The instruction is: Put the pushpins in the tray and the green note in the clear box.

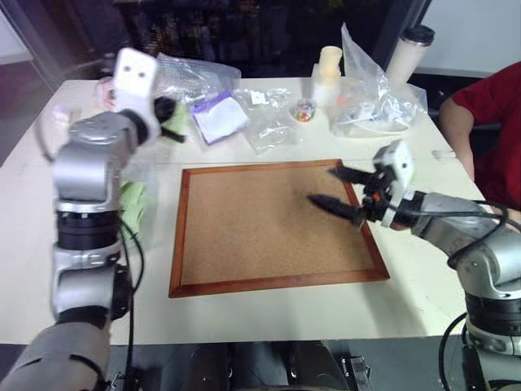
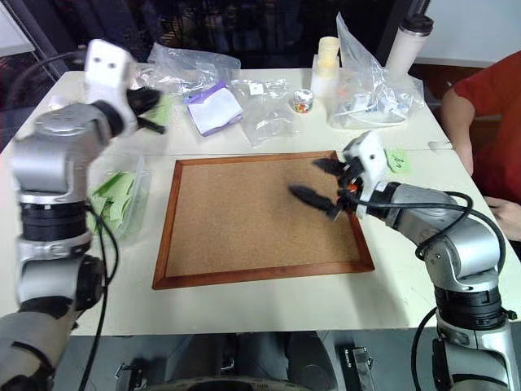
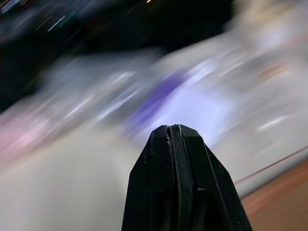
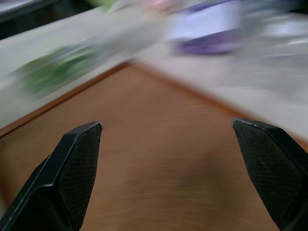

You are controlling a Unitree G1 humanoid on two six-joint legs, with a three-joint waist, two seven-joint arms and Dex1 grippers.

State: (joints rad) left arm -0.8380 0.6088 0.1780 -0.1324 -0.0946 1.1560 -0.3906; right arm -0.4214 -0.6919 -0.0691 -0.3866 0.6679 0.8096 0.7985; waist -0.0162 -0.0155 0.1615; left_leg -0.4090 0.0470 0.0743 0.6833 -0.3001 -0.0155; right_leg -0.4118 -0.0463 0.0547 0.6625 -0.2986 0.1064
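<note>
- Just beside the cork board's (image 2: pixel 244 220) right edge: green note (image 2: pixel 396 159), lying flat (1 sheet, likely light and limp); pinch an edge.
- Right gripper (image 2: pixel 305 177): spread wide, empty.
- Left gripper (image 3: pixel 174 132): closed.

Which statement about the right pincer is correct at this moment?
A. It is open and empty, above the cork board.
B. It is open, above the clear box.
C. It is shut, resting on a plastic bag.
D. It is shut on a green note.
A. The right pincer has its two black fingers spread wide with nothing between them, and it is above the cork board.
</note>
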